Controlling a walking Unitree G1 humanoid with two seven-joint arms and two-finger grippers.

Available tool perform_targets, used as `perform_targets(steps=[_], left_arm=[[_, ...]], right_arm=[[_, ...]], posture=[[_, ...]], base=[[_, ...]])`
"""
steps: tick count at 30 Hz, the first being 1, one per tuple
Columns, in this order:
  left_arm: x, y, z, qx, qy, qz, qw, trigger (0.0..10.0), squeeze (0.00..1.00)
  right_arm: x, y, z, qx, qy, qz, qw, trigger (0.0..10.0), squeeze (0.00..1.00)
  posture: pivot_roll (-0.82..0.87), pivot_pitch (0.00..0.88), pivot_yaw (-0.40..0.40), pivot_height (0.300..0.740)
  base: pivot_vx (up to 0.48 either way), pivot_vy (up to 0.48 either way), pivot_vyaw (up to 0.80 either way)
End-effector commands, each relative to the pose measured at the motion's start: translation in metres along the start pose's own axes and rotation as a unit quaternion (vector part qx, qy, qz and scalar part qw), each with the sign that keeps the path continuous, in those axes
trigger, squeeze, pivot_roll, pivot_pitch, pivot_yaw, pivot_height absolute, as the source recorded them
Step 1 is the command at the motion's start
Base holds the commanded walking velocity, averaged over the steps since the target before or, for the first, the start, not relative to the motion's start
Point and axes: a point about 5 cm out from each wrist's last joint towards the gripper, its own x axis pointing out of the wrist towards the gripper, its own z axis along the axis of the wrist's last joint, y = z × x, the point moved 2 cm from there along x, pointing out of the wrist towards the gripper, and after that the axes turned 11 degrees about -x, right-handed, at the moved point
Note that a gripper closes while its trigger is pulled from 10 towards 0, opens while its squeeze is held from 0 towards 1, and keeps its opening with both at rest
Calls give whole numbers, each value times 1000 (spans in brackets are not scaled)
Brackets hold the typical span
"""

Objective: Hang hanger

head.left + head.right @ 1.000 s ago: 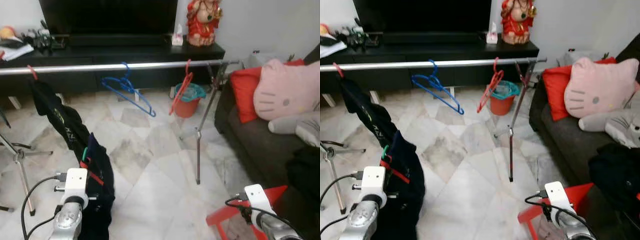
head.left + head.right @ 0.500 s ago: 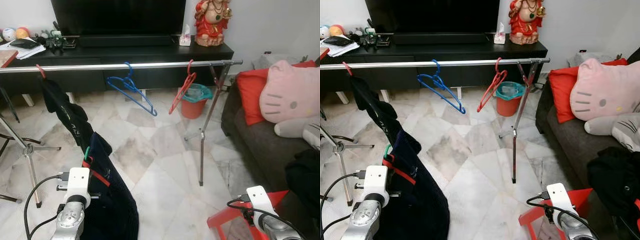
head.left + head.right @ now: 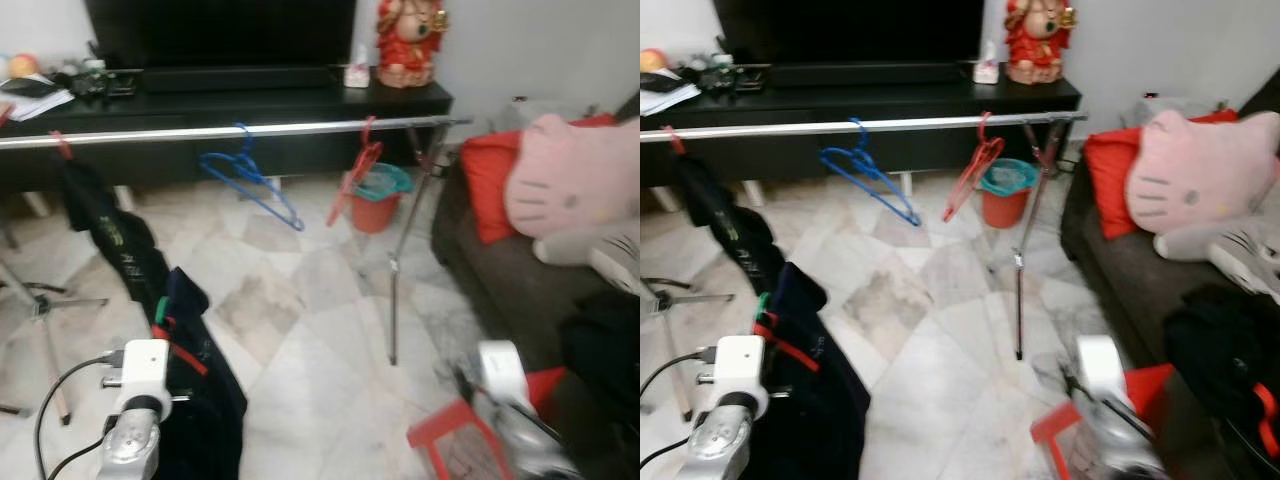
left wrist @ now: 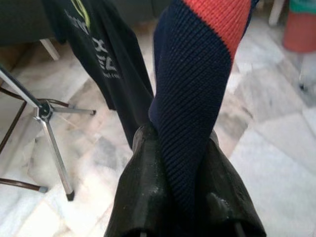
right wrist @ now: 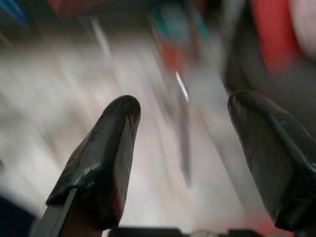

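Marble flooring separates you from the long silver clothes rail (image 3: 250, 130), running 9-to-3 at 12 o'clock. Your left gripper (image 4: 180, 168), nearer arm, pinches the navy red-striped garment (image 3: 200, 390) on its green hanger (image 3: 160, 310). Right gripper (image 5: 185, 163) jaws are spread, empty.

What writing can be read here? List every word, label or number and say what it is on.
Nothing reads in full.
Black T-shirt hanging from the rail: white lettering and a yellow-green mark, broken by folds, not legible.
Tissue box on the TV console: print too small and blurred to read.
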Motion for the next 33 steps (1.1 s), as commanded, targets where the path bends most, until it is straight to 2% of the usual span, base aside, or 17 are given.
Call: perform_targets(steps=[1, 10, 12, 14, 15, 16, 17, 19, 20, 23, 24, 27, 33], left_arm=[[0, 13, 7, 3, -12, 19, 1000, 10000, 0], [0, 14, 9, 9, -15, 16, 1000, 10000, 0], [1, 15, 9, 10, -15, 15, 1000, 10000, 0], [1, 14, 9, 9, -15, 14, 1000, 10000, 0], [1, 12, 10, 8, -17, 12, 1000, 10000, 0], [1, 12, 10, 8, -17, 12, 1000, 10000, 0], [2, 9, 11, 4, -19, 10, 1000, 10000, 0], [2, 7, 12, 3, -21, 9, 1000, 10000, 0], [2, 6, 13, 2, -22, 8, 1000, 10000, 0], [2, 7, 13, 0, -23, 9, 1000, 10000, 0], [0, 8, 12, -1, -23, 11, 1000, 10000, 0], [-1, 9, 10, -3, -19, 12, 1000, 10000, 0], [-3, 2, 6, -3, -5, -6, 1000, 10000, 0]], right_arm=[[1, -25, 8, 2, -22, -39, 999, 10000, 0], [-3, -23, 7, 4, -35, -43, 998, 10000, 0], [-7, -20, -5, 7, -8, -35, 999, 10000, 0], [-15, -15, -28, -1, 49, -26, 998, 10000, 0], [-31, -6, -61, -12, 134, -8, 991, 10000, 0], [-31, -6, -61, -12, 134, -8, 991, 10000, 0], [-50, 2, -90, -30, 209, 11, 977, 10000, 0], [-63, 5, -106, -38, 250, 20, 967, 10000, 0], [-75, 9, -119, -37, 279, 28, 959, 10000, 0], [-90, 11, -132, -22, 315, 17, 949, 10000, 0], [-102, 13, -143, -6, 342, 14, 940, 10000, 0], [-114, 16, -152, -2, 363, 17, 932, 10000, 0], [-122, 15, -158, 11, 378, 9, 926, 10000, 0]], posture=[[-95, 0, -23, 740], [-92, 0, -13, 740], [-99, 0, -11, 740], [-100, 0, -11, 740], [-93, 0, -14, 740], [-93, 0, -14, 740], [-84, 0, -20, 740], [-74, 0, -21, 740], [-70, 0, -23, 740], [-65, 0, -30, 740], [-60, 0, -33, 740], [-56, 0, -35, 740], [-63, 0, -35, 740]], base=[[0, 0, 0], [0, 0, 0], [0, 0, 0], [0, 0, 0], [0, 0, 0], [0, 0, 0], [0, 0, 0], [0, 0, 0], [0, 0, 0], [0, 0, 0], [0, 0, 0], [0, 0, 0], [0, 0, 0]])
